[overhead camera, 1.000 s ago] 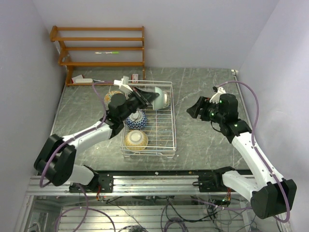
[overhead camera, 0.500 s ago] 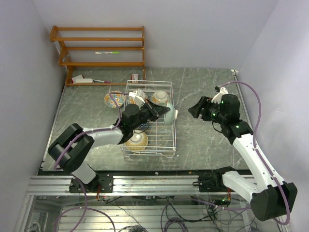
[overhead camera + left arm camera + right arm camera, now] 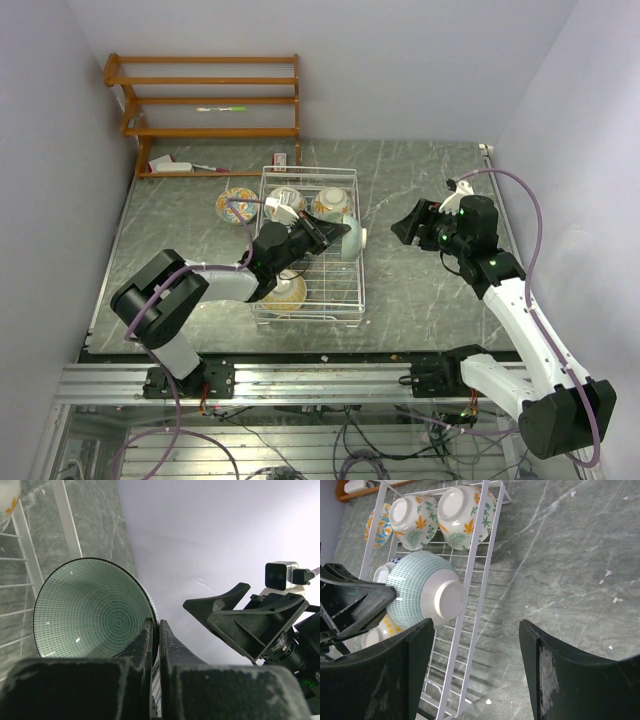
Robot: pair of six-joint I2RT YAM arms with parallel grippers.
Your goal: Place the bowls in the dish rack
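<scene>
Green bowl (image 3: 350, 238) is hanging on its side over the rack's (image 3: 359, 290) right side, with its foot pointing away from the rack's middle. The left hand (image 3: 328, 232) is pinching its rim between nearly closed fingers. A leaf bowl (image 3: 462, 512) is sitting in the rack's far right corner. Right of the rack, the right hand (image 3: 405, 228) is hovering wide open, gripping nothing.
</scene>
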